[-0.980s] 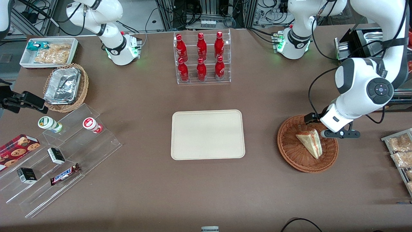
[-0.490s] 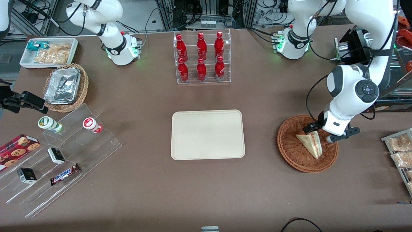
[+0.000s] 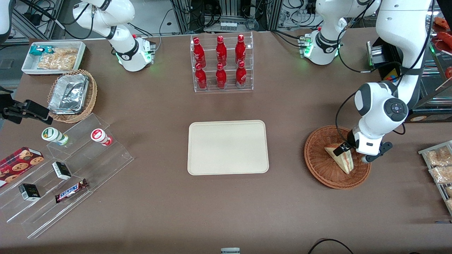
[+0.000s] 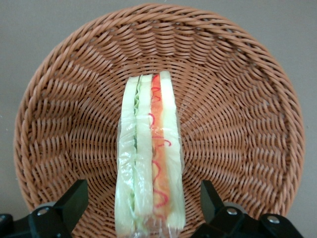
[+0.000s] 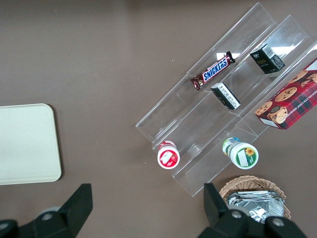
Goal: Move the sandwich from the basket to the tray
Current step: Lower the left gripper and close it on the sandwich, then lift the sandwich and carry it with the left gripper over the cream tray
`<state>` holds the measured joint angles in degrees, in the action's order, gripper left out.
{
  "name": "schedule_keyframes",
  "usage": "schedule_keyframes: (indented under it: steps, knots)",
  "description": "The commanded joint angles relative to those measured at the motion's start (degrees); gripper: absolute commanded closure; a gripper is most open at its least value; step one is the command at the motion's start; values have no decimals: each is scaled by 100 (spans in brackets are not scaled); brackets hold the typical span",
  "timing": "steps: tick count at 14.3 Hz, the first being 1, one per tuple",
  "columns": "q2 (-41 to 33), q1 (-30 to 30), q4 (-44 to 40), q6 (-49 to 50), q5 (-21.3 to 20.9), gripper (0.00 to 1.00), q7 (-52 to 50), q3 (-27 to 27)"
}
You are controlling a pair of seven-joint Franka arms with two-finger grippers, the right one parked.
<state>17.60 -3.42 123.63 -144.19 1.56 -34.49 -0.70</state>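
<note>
1. The sandwich [image 4: 150, 158] stands on edge in the middle of the basket [image 4: 237, 89], its cut face with the red and green filling turned up toward the wrist camera and a clear film wrap around it.
2. The gripper [image 4: 143, 208] hangs directly above the sandwich, still above the basket. Its jaws are spread wide, one finger [image 4: 74, 198] on each side of the wedge with basket weave showing in the gaps, so it holds nothing.
3. In the front view, the gripper [image 3: 348, 150] sits over the wider end of the sandwich [image 3: 342, 159], and the basket [image 3: 319, 165] lies well apart from the tray [image 3: 227, 147], toward the working arm's end of the table.
4. The step in hand appears to be the last descent before closing on the sandwich's two bread faces.
5. Risk: the bread looks soft, so a hard squeeze could crush the wedge or push filling out through the wrap.
6. Risk: the film may be slippery, so a light grip could let the sandwich slide out on the way to the tray.
7. Risk: if the fingers go too deep, their tips could catch in the basket's weave and drag or lift the light basket along with the sandwich.
8. Risk: a grip off centre along the sandwich could let its free end droop and twist loose.
</note>
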Motion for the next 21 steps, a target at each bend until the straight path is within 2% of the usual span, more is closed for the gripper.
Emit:
schedule_keyframes:
  steps: [1, 2, 3, 4, 6, 8, 11, 16, 21]
  knots:
    - [94, 0, -120, 14, 46, 27, -364, 17]
    - [94, -9, -102, 66, 37, 66, -321, 17]
    - [94, -9, -68, 93, 2, 92, -217, 17]
    - [77, -9, -76, 137, 2, 98, -7, 17]
    - [-46, -9, -277, 609, 11, 99, 241, 26]
    - [-12, -53, -916, 1451, -33, 99, 372, 52]
    - [164, -342, -1910, 2543, 28, 95, 1636, 70]
    - [734, -1519, -2982, 3256, 28, 97, 1112, 123]
    - [1446, -2626, -3696, 3284, 37, 97, 95, 123]
